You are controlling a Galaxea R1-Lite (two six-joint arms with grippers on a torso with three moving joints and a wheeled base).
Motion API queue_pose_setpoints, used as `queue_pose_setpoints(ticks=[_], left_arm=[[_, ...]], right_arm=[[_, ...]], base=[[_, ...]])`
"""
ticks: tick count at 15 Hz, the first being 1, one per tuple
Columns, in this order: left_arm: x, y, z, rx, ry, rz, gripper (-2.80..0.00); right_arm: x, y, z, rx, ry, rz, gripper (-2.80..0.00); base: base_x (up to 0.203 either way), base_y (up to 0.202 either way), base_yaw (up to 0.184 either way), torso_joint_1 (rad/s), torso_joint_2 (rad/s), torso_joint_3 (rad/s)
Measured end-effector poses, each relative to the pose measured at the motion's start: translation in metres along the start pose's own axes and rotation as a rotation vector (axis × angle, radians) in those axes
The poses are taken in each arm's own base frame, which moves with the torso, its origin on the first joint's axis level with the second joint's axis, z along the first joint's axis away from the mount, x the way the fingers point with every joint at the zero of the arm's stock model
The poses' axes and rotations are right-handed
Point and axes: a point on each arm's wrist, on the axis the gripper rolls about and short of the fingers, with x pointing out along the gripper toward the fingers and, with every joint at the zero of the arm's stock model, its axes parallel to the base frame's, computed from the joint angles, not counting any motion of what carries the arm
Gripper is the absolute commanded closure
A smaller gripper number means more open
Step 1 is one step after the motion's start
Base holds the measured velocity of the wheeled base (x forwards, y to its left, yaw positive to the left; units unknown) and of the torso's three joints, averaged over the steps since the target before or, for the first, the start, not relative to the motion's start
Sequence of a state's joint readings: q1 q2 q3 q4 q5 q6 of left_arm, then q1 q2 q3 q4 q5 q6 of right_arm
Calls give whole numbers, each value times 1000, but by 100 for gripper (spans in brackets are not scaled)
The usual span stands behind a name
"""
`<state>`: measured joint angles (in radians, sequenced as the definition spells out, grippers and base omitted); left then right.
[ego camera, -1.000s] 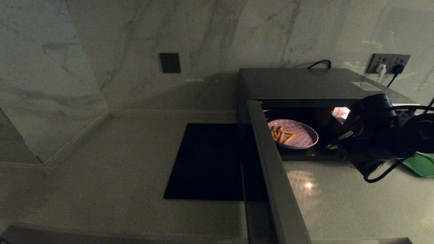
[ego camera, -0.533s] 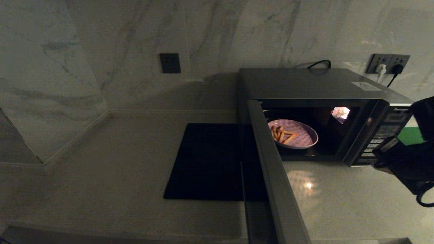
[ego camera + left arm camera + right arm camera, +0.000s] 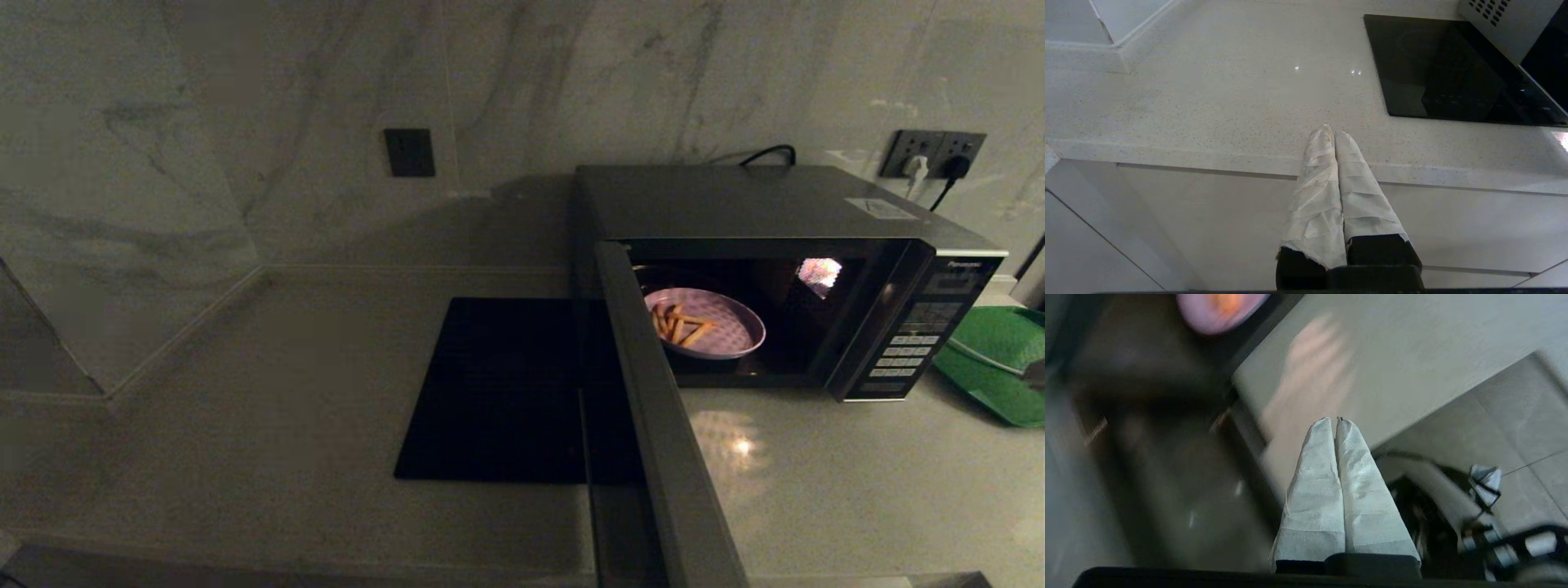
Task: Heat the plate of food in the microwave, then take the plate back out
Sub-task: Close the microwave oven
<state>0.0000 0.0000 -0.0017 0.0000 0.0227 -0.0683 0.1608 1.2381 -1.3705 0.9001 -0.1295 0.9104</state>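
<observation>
Microwave: the microwave (image 3: 784,269) is standing on the tabletop (image 3: 245,392) against the marble wall, its door (image 3: 661,441) hanging wide open toward the camera and its cavity lit from inside.
Plate of food: the plate of food (image 3: 707,323) is sitting inside the open cavity, on the side nearer the door hinge, with the fries (image 3: 679,323) lying on the part of the plate nearest the door.
Button panel: the panel (image 3: 906,351) is showing on the microwave's right front.
Black mat: the black mat (image 3: 498,384) is lying flat on the tabletop just left of the microwave, partly hidden behind the open door.
Green tray: the green tray (image 3: 992,359) is lying on the tabletop just right of the microwave.
Left hand: the left hand (image 3: 1334,132) is hanging in front of the tabletop's front edge, its two wrapped fingers pressed together and gripping nothing.
Right hand: the right hand (image 3: 1336,421) is hanging out over the tabletop's edge, away from the microwave, clenched with nothing between its fingers; the plate is showing far off in its wrist view.
</observation>
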Motion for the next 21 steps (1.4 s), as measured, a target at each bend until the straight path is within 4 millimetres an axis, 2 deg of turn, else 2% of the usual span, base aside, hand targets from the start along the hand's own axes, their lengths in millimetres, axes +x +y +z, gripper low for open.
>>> queue_pose_setpoints(ticks=[4,8,10,14,18,21], left_arm=[[0,0,0,0,0,0,0],[0,0,0,0,0,0,0],[0,0,0,0,0,0,0],[0,0,0,0,0,0,0],[0,0,0,0,0,0,0],[0,0,0,0,0,0,0]], right_arm=[[-60,14,-3,-111,209,182,0],[-85,25,-20,-310,418,277,0],[-87,29,-28,-399,473,264,0],[-84,48,-45,-557,378,235,0],[-74,87,-73,-649,220,257,0],[-65,117,-101,-676,144,308,0]], base=[[0,0,0,0,0,0],[0,0,0,0,0,0],[0,0,0,0,0,0],[0,0,0,0,0,0],[0,0,0,0,0,0],[0,0,0,0,0,0]])
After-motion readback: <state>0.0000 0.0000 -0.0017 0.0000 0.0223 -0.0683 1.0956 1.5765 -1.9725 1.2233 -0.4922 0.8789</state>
